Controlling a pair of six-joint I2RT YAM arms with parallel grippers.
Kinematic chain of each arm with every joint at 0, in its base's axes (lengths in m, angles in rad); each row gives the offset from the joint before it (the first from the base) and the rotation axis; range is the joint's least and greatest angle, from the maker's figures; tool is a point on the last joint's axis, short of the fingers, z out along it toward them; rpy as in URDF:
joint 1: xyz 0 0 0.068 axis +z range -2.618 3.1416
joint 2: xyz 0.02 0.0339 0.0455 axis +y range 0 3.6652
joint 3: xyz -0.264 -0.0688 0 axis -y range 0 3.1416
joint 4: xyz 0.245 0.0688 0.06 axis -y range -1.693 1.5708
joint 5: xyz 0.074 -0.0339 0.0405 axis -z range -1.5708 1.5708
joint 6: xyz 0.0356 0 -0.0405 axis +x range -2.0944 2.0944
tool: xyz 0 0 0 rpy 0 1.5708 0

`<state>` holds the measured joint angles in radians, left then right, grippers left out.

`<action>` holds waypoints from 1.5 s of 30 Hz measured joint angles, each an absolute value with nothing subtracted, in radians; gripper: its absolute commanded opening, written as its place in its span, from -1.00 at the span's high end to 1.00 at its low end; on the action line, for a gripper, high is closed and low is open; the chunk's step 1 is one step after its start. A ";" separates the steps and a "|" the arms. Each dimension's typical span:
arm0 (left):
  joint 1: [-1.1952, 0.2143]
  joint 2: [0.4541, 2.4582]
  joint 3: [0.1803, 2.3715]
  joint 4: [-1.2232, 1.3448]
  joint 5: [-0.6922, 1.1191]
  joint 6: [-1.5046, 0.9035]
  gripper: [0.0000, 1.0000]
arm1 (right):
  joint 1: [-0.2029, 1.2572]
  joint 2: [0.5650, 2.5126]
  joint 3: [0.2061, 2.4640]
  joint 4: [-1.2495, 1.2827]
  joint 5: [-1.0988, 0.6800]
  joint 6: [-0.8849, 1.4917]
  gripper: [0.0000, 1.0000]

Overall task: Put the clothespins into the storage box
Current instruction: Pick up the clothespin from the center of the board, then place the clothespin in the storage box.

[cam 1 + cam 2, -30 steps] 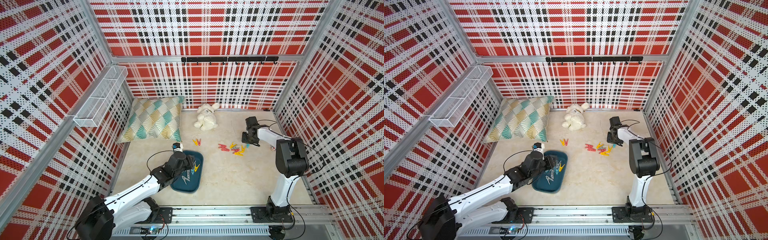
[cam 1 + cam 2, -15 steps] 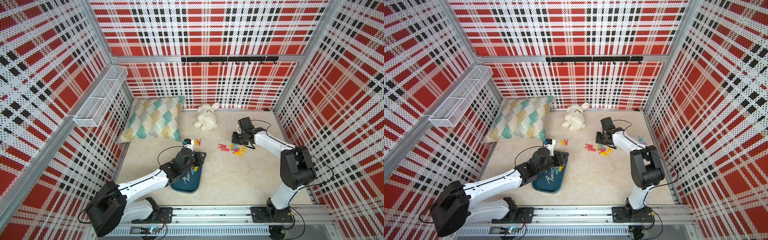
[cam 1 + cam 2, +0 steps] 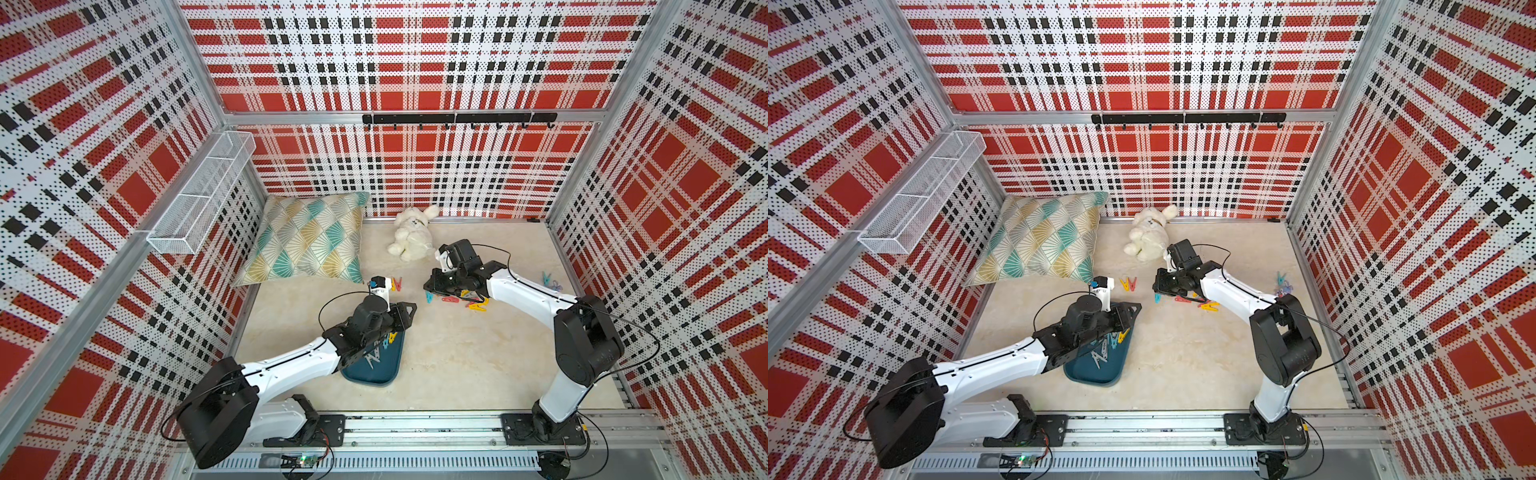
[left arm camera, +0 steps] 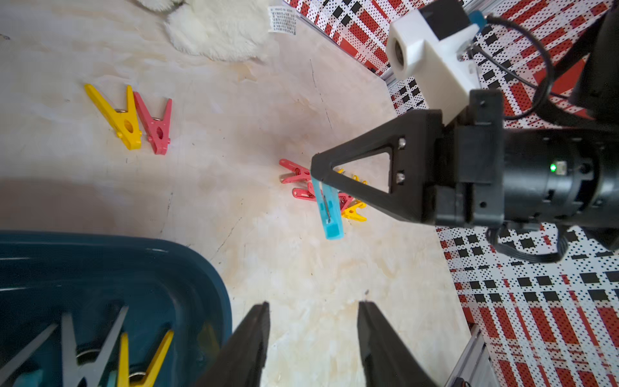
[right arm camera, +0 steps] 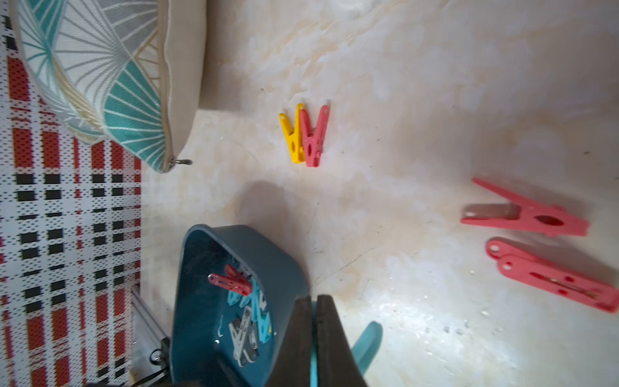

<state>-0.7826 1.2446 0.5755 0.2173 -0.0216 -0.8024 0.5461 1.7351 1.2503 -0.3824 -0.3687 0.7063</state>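
right gripper [image 4: 318, 179] clamped on 1 blue pin [image 4: 330, 214] (pin hangs down); left gripper [image 4: 313, 306] fingers apart, empty, at box [image 4: 187, 249] edge.

Bright, even light; soft shadows; edges warped; wrist foregrounds blurred

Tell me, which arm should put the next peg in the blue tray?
Left, probably. The right end effector is shut on a light blue plastic clothespin, ready to pass to the left one at the dark teal plastic storage tray. The left end effector is open and empty beside that tray.
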 measured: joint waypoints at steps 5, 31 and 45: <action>-0.782 1.245 0.575 0.221 -0.014 -0.803 0.02 | 0.582 1.735 1.251 -0.358 -0.409 0.748 0.95; -0.745 1.224 0.532 0.292 0.047 -0.845 0.47 | 0.700 1.671 1.266 -0.311 -0.440 0.811 0.89; -0.733 1.205 0.508 0.299 0.074 -0.862 0.89 | 0.705 1.662 1.259 -0.310 -0.403 0.801 0.35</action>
